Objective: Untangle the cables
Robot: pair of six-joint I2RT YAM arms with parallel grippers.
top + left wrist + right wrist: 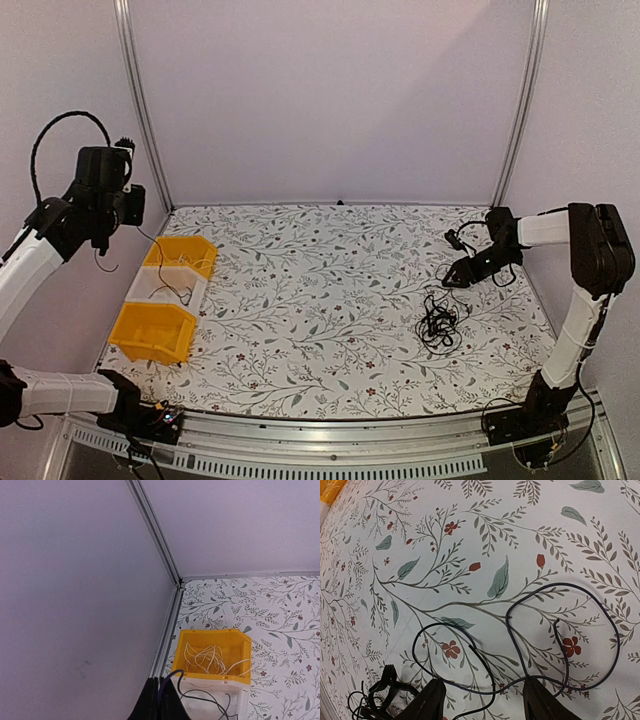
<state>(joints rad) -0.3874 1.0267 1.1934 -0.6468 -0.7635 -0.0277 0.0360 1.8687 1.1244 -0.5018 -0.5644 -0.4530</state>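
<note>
Nearest in the top view, the cables (438,322) sit in a loose black knot around 4 o'clock on the table (320,300). Just past them at 3 o'clock, the right gripper (485,682) hangs low, fingers spread, with stray loops lying between them. The stuff looks feather-light, floppy and snaggy, so pinching one outer loop or a plug end probably beats grabbing the clump. Way off at 9 o'clock, the left gripper (160,702) is pinched tight on a thin dark strand (169,674) trailing into the white bin (242,697).
</note>
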